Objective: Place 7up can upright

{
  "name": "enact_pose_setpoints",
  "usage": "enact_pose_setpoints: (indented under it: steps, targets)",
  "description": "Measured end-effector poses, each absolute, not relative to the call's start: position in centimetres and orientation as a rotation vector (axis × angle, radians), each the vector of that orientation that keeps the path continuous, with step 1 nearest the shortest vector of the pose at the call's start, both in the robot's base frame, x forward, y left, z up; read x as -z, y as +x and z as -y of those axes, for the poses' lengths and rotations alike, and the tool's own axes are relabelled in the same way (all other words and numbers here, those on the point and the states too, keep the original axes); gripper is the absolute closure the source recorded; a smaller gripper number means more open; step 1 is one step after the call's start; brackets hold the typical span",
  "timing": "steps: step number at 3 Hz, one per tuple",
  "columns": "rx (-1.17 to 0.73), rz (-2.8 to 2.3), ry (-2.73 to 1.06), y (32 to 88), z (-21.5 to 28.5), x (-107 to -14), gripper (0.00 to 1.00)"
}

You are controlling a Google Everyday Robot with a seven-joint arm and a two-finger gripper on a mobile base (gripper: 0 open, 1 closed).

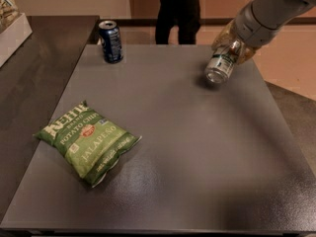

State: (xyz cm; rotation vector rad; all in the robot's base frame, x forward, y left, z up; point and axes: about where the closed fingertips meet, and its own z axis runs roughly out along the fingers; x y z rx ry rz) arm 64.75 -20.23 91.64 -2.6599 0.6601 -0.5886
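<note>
Two cans, one chip bag: blue can upright far left; 7up can silver, green-white label, tilted, clasped in gripper far right

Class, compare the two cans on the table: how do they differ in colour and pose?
The silver can has a green label; the blue can is dark blue. The silver can tilts in the gripper at the table's far right; the blue can stands upright, untouched, far left. Both are drink cans.
</note>
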Motion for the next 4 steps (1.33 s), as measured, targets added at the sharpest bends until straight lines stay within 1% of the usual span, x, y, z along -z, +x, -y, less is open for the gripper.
enact_pose_setpoints:
  steps: [2,4]
  targets:
    - [0.912,-0.381,-2.506,64.8,17.3,-94.2,1.00]
    - [1.224,-0.224,-2.358,65.0,15.5,-95.9,1.00]
